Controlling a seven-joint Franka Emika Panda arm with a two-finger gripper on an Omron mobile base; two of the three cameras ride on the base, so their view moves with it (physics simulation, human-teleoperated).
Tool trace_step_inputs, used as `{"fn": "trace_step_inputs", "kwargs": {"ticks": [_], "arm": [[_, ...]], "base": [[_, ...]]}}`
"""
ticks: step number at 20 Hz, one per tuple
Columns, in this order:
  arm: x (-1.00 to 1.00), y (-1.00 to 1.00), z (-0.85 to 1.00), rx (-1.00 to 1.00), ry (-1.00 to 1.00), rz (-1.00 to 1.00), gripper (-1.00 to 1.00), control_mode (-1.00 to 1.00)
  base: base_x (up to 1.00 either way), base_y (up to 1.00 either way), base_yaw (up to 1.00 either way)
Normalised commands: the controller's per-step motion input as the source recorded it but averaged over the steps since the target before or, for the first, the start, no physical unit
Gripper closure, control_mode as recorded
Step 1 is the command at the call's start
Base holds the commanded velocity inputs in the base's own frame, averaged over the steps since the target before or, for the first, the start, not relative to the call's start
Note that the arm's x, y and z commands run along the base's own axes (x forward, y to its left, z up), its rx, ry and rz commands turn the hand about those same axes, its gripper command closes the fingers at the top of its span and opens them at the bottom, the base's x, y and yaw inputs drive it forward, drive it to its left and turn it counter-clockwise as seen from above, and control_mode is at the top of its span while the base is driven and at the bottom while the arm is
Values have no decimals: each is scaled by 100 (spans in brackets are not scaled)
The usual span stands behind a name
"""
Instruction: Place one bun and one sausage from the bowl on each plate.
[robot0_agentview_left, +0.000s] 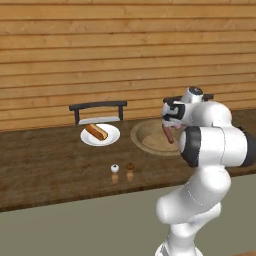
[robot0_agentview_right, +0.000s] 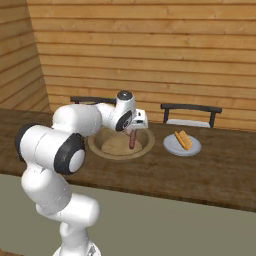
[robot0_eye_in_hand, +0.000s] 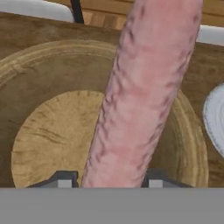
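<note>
The tool hangs above the bowl, and it pinches a sausage between its two fingertips. In the hand view the sausage runs from the fingertips away toward the far rim of the bowl, pink and wrinkled, with a dark fingertip on each side of its near end. In the left base view the sausage hangs from the tool over the bowl; it points down and clears the bowl floor.

The bowl is wide, tan-brown and thick-rimmed. It rests on the dark wooden counter. Its pale inner floor shows in the hand view around the sausage.

One plate sits on the counter on each side of the bowl (to the left of it in the left base view, to the right in the right base view). The left plate is white and round, and it carries a bun with a sausage lying across its middle. The bun on the right plate, without a sausage, appears orange-brown in the right base view. An edge of a white plate enters the hand view at the right side.

Two small shakers stand near the front of the counter, close together: a white shaker and a brown shaker.

Dark chair backs rise behind the counter: one chair behind each plate. The wall behind consists of horizontal wooden planks.
</note>
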Motion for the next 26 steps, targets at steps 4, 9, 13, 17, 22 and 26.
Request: {"fn": "trace_step_inputs", "kwargs": {"ticks": [4, 9, 13, 17, 22, 26], "arm": [[0, -92, 50, -17, 0, 21, 100, -100], [0, -94, 22, -17, 5, 17, 100, -100], [0, -93, -17, -2, 3, 8, 100, -100], [0, -68, -34, -2, 7, 5, 100, -100], [7, -6, -11, -13, 19, 13, 100, -100], [20, 8, -34, -15, 16, 18, 100, -100]], "base": [[0, 0, 0], [0, 0, 0], [0, 0, 0], [0, 0, 0], [0, 0, 0], [0, 0, 0]]}}
